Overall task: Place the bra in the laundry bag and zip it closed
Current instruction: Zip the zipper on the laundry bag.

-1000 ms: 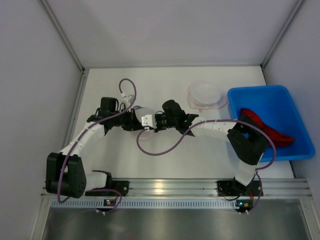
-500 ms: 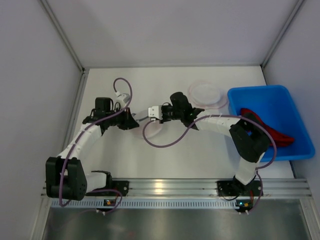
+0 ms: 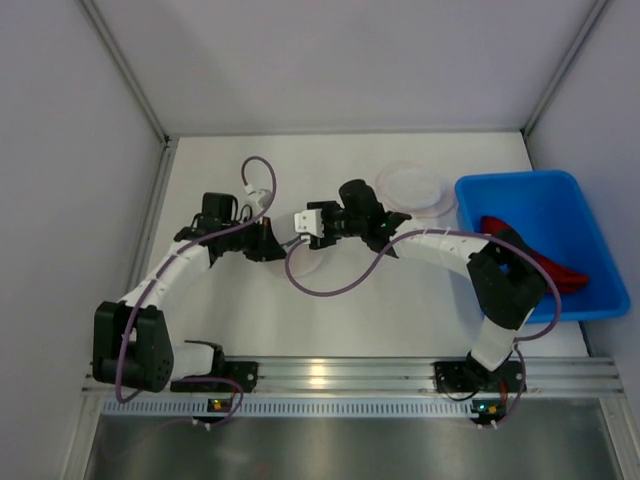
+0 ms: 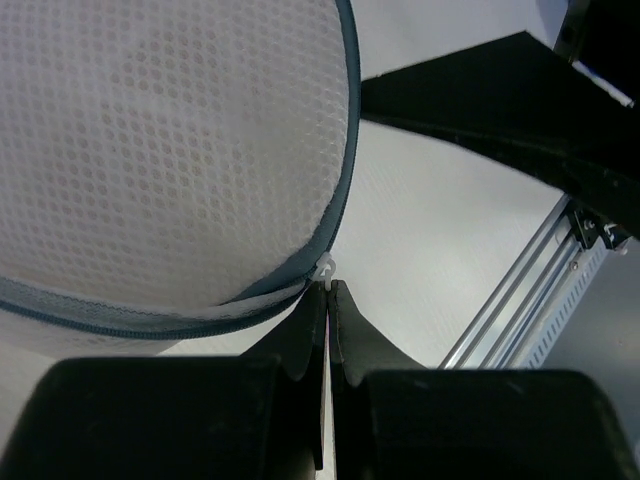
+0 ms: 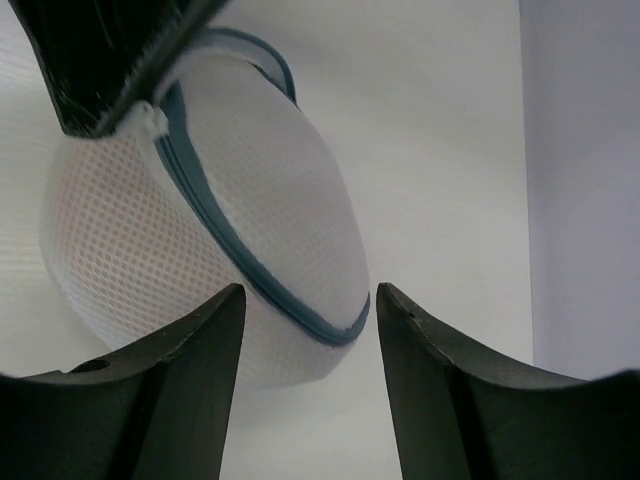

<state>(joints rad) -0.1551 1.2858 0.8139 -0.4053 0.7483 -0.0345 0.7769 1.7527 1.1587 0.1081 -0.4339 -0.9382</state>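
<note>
Left gripper (image 4: pixel 327 290): the fingers are pressed together, and their tips pinch the small white zipper pull (image 4: pixel 327 268) at the edge of the laundry bag (image 5: pixel 200 230). The right gripper (image 5: pixel 308 295) has its fingers spread, with nothing between them. It stands just short of the bag, and the bag's rounded end shows in the gap.

The laundry bag is a white mesh dome with a grey-blue zipper (image 4: pixel 346 110) running around its rim. It lies on the table (image 3: pixel 400 320) left of centre, between the two grippers. The mesh does not show what is inside. Whether the zipper is fully shut at the pull cannot be told.

The left arm (image 3: pixel 165 275) rises from its base at the near edge and folds at an elbow far to the left. Its forearm reaches forward and to the right, and the gripper points right. The right arm (image 3: pixel 440 250) bends at an elbow beside the blue bin (image 3: pixel 520 190). Its forearm runs left across the table, and the gripper points left, facing the left gripper at close range.

The bin stands at the right side of the table, with a red garment (image 3: pixel 545 262) lying inside it. A pale round item (image 3: pixel 410 188) lies just left of the bin.
</note>
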